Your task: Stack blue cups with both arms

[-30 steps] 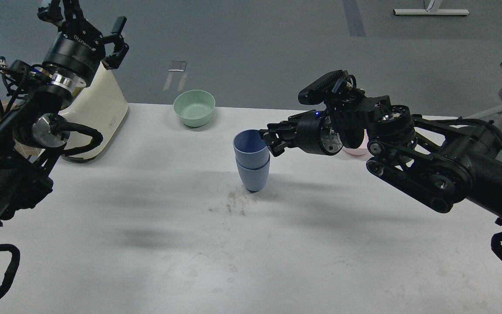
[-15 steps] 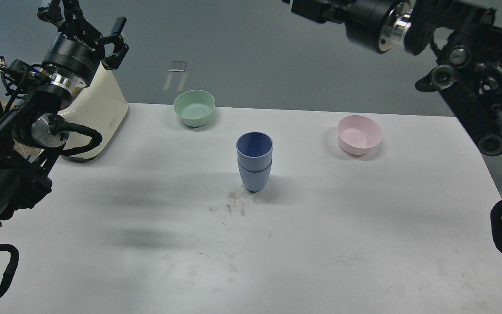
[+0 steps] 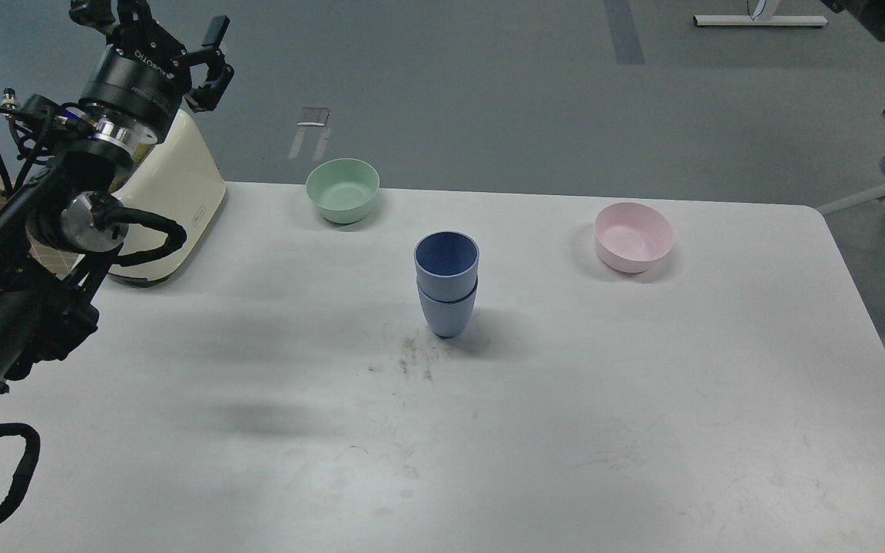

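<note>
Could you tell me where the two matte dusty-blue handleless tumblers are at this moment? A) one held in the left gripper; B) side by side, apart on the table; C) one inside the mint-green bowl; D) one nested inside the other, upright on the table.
D: the upper dusty-blue tumbler sits nested in the lower dusty-blue tumbler, upright on the white table, with no gripper touching them.

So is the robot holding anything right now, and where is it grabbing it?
Nothing is held. The left gripper is open and empty, up by the cream appliance. The right gripper is out of view. The blue cups stand stacked alone on the table.
</note>
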`<state>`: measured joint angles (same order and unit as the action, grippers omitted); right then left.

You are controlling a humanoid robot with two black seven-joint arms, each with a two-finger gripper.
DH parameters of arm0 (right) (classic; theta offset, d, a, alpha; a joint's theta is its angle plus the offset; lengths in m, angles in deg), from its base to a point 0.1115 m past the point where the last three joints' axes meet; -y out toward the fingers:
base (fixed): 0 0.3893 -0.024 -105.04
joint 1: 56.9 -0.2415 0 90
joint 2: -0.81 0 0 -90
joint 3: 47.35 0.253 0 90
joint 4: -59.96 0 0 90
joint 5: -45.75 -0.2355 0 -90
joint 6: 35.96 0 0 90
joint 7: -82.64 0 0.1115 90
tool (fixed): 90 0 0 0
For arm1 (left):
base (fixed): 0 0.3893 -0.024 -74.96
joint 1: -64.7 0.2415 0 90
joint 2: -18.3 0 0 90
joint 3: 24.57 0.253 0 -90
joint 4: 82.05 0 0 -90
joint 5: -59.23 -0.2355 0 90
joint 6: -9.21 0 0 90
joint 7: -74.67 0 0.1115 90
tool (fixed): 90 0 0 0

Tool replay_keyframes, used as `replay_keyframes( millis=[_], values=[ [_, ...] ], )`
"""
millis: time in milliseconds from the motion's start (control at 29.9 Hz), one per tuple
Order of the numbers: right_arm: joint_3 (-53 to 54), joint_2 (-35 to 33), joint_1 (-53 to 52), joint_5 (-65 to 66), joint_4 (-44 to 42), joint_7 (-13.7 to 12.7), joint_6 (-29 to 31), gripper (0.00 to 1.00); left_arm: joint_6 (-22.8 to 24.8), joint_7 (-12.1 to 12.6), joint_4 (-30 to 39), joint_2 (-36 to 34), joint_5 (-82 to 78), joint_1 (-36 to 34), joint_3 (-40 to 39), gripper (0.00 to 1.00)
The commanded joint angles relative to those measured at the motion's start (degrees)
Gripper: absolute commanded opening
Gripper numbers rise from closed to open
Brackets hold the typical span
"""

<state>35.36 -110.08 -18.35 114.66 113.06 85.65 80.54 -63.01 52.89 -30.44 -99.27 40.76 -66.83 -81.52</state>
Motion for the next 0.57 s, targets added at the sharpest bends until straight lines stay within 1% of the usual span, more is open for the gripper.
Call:
replay_keyframes(
  millis=[0, 234, 535],
  values=[
    [2.1, -0.2, 3.54, -7.98, -2.03, 0.07, -0.75, 1.0, -0.29, -0.01, -0.02, -0.03, 0.1, 0.05, -0.01, 0.98],
    [6.5, 0.15, 10.47, -21.16, -1.86, 0.07, -0.75, 1.0, -0.65, 0.25, -0.02, 1.55, 0.1, -0.04, -0.01, 0.98],
    [9.58, -0.11, 11.81, -22.24, -1.16, 0.07, -0.66, 1.0, -0.56, 0.16, -0.02, 1.81, 0.01, -0.22, -0.1, 0.98]
  ],
)
